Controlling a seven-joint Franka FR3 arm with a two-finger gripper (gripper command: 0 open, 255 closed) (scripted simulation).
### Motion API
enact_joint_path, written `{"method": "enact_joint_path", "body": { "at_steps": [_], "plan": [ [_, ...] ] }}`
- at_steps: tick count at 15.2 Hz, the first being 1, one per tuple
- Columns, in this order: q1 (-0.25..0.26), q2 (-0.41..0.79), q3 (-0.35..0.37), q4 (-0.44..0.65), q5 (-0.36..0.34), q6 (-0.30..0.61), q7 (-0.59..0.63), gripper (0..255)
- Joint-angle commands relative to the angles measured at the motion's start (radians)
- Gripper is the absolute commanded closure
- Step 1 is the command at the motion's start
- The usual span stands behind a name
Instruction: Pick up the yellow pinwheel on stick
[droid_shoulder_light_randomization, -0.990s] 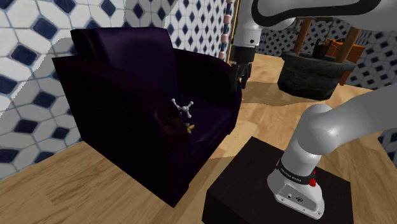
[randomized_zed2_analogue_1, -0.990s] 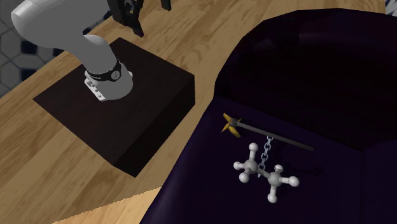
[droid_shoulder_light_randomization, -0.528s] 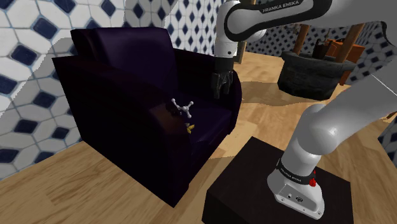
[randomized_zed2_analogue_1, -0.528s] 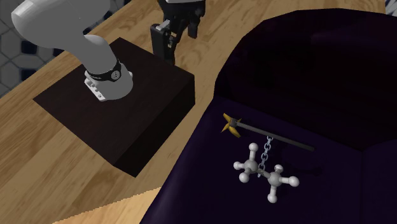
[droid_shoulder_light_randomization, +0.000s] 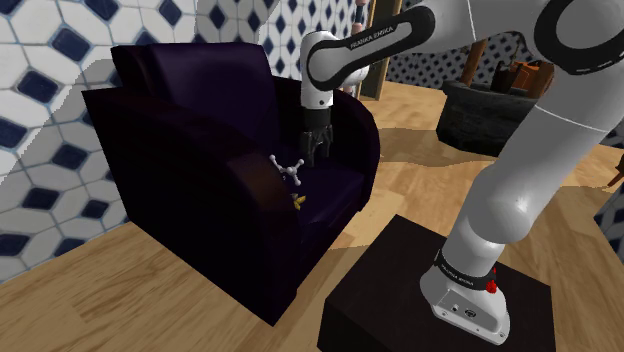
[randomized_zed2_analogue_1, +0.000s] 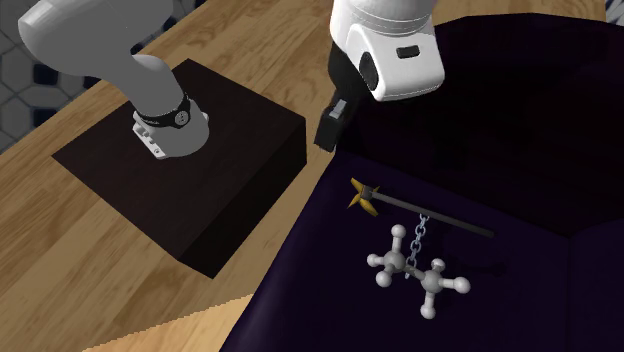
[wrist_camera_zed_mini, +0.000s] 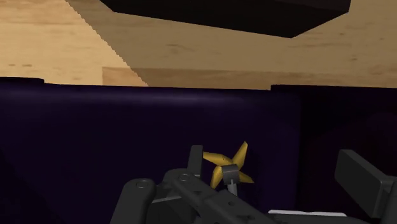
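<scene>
While the yellow pinwheel (randomized_zed2_analogue_1: 366, 196) lies on the armchair (randomized_zed2_analogue_1: 320, 270), the jaws gape empty.

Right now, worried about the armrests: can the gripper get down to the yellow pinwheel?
Probably yes. The gripper hangs open above the armchair seat, nothing between it and the pinwheel; only the chain of the molecule model reaches the stick, away from the yellow head.

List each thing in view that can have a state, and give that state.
armchair, upright.
yellow pinwheel, lying flat on the armchair's seat, not held.
molecule model, lying on the seat beside the pinwheel's stick, its chain reaching the stick.
gripper, open and empty, above the seat near the pinwheel.
</scene>
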Motion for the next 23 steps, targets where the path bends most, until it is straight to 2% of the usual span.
{"method": "enact_joint_path", "body": {
  "at_steps": [1,9,17,23],
  "plan": [
    [0.002,0.083,0.005,0.049,-0.013,0.025,-0.005,0],
    [0.022,0.419,0.019,0.307,-0.077,0.065,-0.010,0],
    [0.059,0.762,0.017,0.657,-0.139,0.021,-0.021,0],
    [0.058,0.805,0.017,0.643,-0.145,0.078,-0.016,0]
  ]
}}
